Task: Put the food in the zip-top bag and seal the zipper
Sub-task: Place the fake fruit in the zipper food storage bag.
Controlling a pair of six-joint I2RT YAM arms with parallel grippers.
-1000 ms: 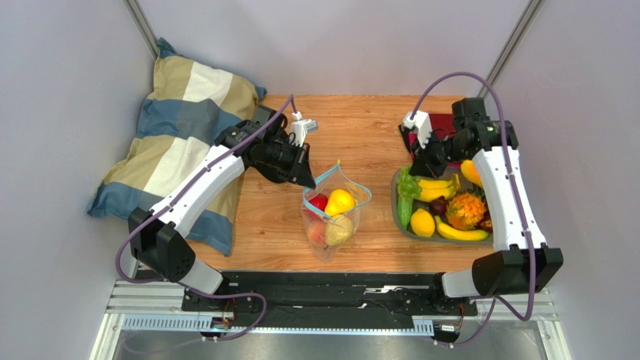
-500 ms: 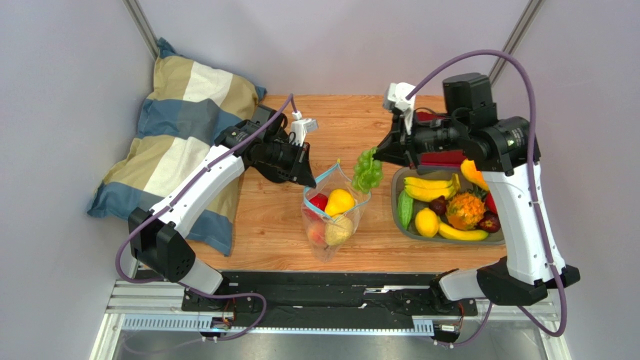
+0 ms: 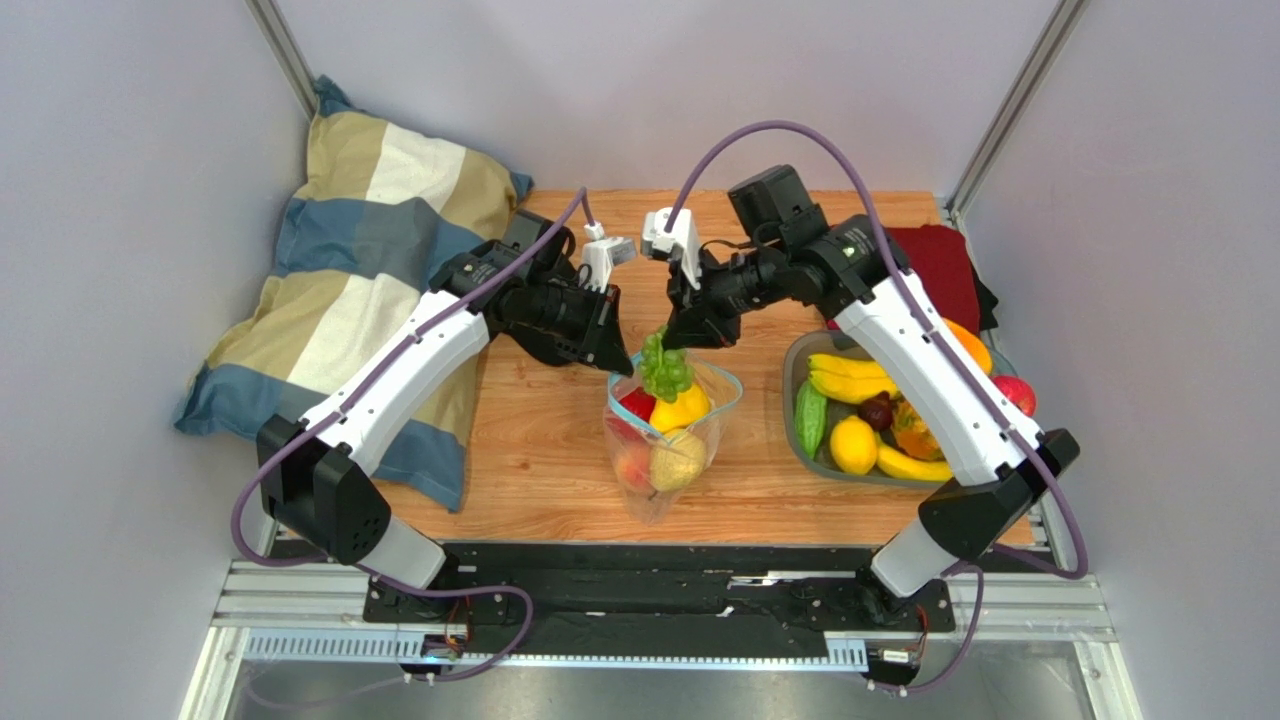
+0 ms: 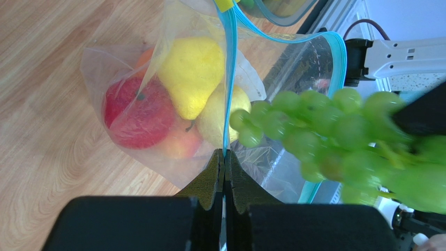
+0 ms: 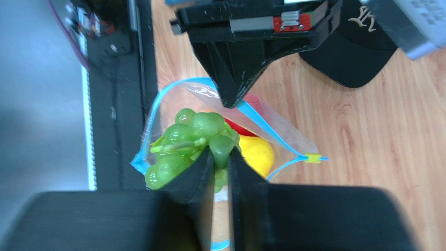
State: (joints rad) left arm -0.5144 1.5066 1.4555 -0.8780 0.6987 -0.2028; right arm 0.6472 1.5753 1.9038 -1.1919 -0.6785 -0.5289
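On the worktop [image 3: 541, 435], the right tool [image 3: 673, 339] has swung from the tray [image 3: 793, 428] to above the open bag [image 3: 661, 458], clenched on the green grapes [image 3: 661, 365], which look ready to drop in. The left tool [image 3: 618, 359] pinches the blue zipper strip [image 4: 228, 78], holding the mouth open. White stitching on a black cap [image 5: 356, 57] is unreadable.

Green grapes [image 4: 314, 125] blur and run off the right edge.

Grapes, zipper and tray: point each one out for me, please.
grapes [image 5: 199, 125], right wrist view, on a grape near the top of the bunch.
zipper [image 4: 229, 78], left wrist view, on the blue strip partway up from the fingertips.
tray [image 3: 790, 405], top external view, on its left rim.
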